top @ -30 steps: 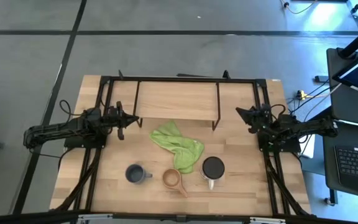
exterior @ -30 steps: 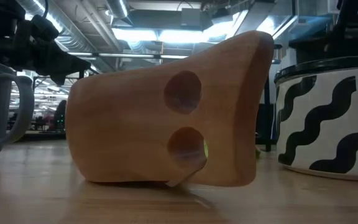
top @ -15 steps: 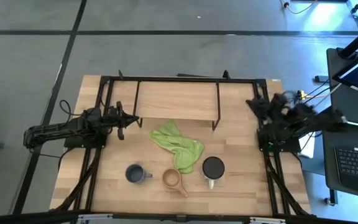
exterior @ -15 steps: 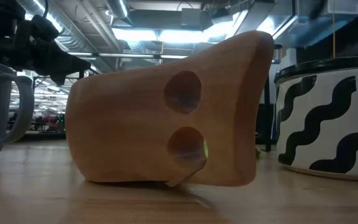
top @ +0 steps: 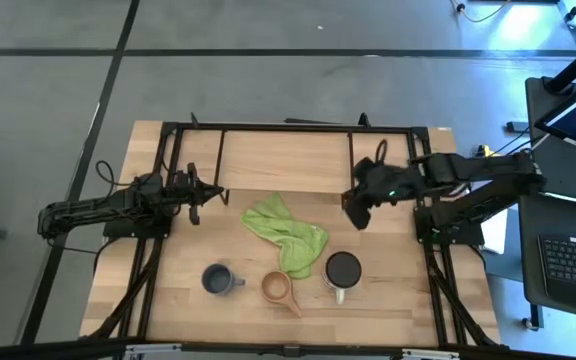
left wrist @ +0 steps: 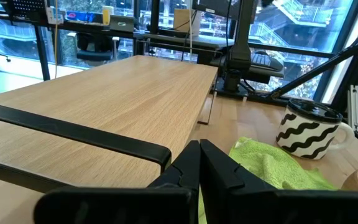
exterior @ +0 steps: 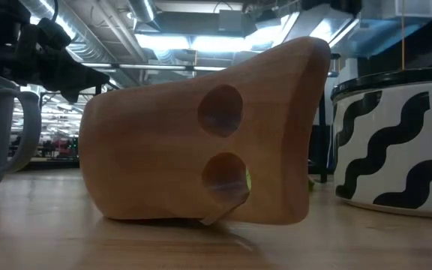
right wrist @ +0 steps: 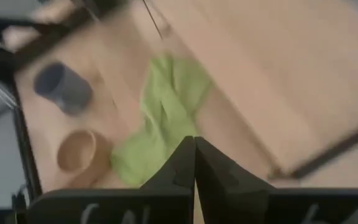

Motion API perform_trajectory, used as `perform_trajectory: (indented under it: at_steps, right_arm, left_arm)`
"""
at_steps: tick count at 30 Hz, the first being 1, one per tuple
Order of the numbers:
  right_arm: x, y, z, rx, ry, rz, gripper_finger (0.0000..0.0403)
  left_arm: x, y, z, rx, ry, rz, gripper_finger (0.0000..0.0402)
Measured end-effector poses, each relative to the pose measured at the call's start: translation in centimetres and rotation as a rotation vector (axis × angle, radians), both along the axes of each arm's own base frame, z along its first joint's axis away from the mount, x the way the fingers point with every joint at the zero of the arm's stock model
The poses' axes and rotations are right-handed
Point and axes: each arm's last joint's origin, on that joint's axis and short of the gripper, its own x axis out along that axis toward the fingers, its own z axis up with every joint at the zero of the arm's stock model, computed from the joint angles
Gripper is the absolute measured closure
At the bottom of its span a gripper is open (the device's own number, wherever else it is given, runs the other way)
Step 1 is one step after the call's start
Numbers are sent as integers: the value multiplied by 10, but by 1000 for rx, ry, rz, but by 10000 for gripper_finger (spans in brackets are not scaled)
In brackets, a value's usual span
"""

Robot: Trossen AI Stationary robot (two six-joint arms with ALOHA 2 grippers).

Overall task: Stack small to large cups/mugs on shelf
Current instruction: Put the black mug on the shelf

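Note:
Three cups stand upright in a row on the tabletop near its front edge. They are a grey-blue mug (top: 218,279), a small tan wooden cup (top: 278,288) with its handle toward the near right, and a large mug (top: 342,270) with a dark inside and a pale wall with black waves (exterior: 396,142). The wooden shelf (top: 283,160) stands on black legs at the far side. My left gripper (top: 196,192) is shut and empty by the shelf's left end. My right gripper (top: 356,210) is shut and empty. It hangs above the table by the shelf's right front leg, on the far side of the large mug.
A crumpled green cloth (top: 286,235) lies mid-table between the shelf and the cups, and it reaches close to the wooden cup and the large mug. A black metal frame (top: 168,140) runs round the table's sides. A desk with a keyboard (top: 573,260) stands off the right edge.
My right gripper has swung from the table's right edge toward its left, out over the table to the shelf's right front leg. The cups, the cloth and my left arm have kept still.

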Motion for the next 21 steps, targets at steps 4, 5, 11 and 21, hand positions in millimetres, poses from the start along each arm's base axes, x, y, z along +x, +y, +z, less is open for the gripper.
perform_trajectory:
  at_steps: [4, 5, 11, 21]
  right_arm:
    - [11, 28, 25, 62, 2, 118, 395]
    - [13, 35, 31, 74, -11, 153, 395]
    - [20, 60, 49, 17, -48, 313, 395]
    - [27, 51, 41, -330, -5, 328, 395]
  left_arm:
    - [0, 0, 0, 0, 0, 0, 401]
    - [0, 0, 0, 0, -1, 0, 401]
    - [0, 0, 1, 2, -10, -1, 401]
    - [0, 0, 1, 2, -10, 0, 401]
